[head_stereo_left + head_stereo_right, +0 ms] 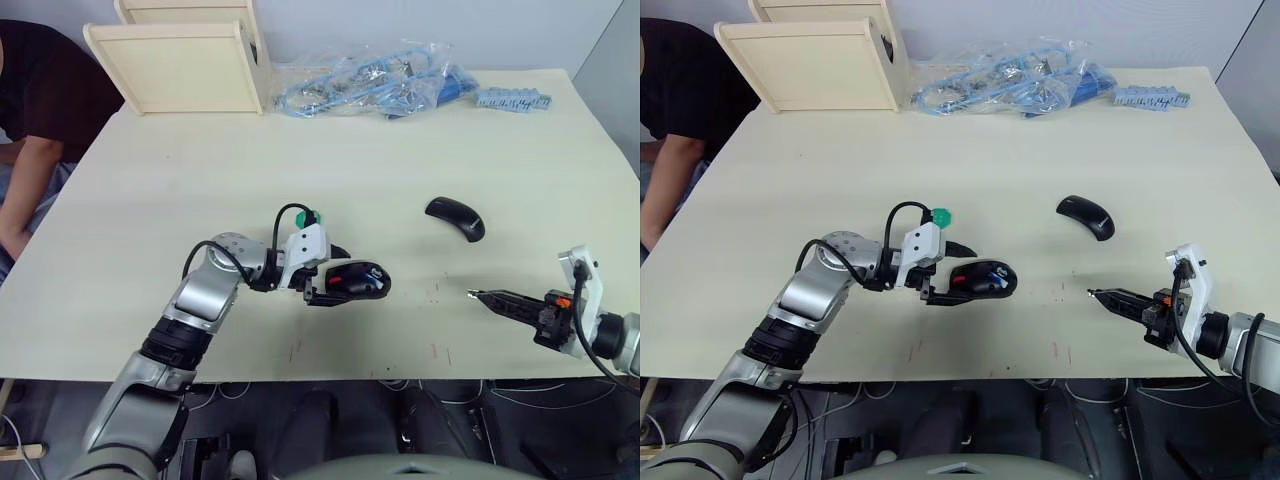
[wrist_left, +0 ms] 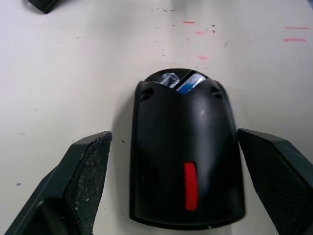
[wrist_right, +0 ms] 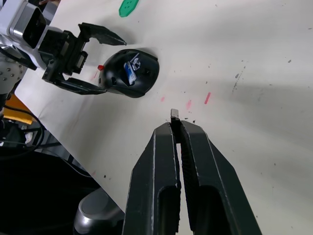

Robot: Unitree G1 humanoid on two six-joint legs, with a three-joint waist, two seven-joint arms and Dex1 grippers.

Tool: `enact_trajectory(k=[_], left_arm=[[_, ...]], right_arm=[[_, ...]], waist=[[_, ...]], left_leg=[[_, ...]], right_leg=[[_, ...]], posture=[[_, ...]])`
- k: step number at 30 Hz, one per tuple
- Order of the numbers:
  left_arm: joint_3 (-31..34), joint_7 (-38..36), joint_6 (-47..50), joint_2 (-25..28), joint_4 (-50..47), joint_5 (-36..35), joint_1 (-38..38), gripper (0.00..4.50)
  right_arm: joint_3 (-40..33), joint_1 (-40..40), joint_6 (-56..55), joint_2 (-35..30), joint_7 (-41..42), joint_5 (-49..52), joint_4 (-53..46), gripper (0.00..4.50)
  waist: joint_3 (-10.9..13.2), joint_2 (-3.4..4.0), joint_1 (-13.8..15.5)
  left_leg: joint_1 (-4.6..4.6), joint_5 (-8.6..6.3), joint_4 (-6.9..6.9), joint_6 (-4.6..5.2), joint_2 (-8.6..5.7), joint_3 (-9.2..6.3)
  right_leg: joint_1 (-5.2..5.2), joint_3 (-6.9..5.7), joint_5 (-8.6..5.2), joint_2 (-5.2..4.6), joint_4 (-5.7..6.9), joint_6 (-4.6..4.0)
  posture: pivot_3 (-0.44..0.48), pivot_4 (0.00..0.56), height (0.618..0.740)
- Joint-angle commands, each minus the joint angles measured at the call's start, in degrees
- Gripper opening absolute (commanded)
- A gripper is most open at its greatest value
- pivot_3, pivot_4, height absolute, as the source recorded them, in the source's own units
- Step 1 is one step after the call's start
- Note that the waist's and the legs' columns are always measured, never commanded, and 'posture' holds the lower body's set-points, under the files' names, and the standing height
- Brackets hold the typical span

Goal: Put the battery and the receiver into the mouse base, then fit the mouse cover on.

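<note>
There is one table (image 1: 150,200), pale and wide, and all the things lie on it. At its far edge stands one light wooden box (image 1: 180,60), and beside it one heap of clear bags with blue parts (image 1: 370,80). A person (image 1: 35,110) in a dark shirt sits at the table's left side, with one forearm (image 1: 20,190) near the edge.

There is one mouse base (image 1: 357,280). It lies on the near middle of the table, between the two fingers of the left gripper (image 1: 335,278). The left arm is bent at the elbow and reaches toward the right, low over the table. Its fingers are spread wide on both sides of the base, and in the left wrist view a gap shows on each side, so they do not press it.

There is one mouse cover (image 1: 455,217). It lies alone, to the right and farther away, well apart from the base.

One battery (image 2: 188,84) shows blue inside the base, at the end far from the left gripper. One green disc (image 3: 128,7) lies on the table near the left wrist.

The right gripper (image 1: 480,296) is held low over the right near part of the table, pointing left toward the base. Its fingers are nearly closed and pinch one tiny receiver (image 3: 174,113) at the tips.
</note>
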Motion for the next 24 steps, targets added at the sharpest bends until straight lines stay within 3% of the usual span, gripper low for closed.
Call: enact_trajectory(k=[1,24], left_arm=[[-0.88,-0.4,-0.02,-0.57,-1.2,0.51,-1.52,4.34],[-0.4,0.16,-1.02,-1.72,0.02,0.39,-0.57,4.34]], right_arm=[[-0.55,-0.42,-0.48,0.24,-0.21,0.98,-1.28,0.0],[0.14,-0.76,-0.62,1.38,-1.45,0.85,-2.14,0.0]], waist=[[0.0,0.0,0.0],[0.0,0.0,-0.01]], left_leg=[[0.0,0.0,0.0,0.0,0.0,-0.01],[0.0,0.0,0.02,0.0,0.0,-0.03]], right_leg=[[0.0,0.0,0.0,0.0,0.0,0.0],[0.0,0.01,0.0,0.0,0.02,0.0]], posture=[[0.0,0.15,0.74],[0.0,0.15,0.74]])
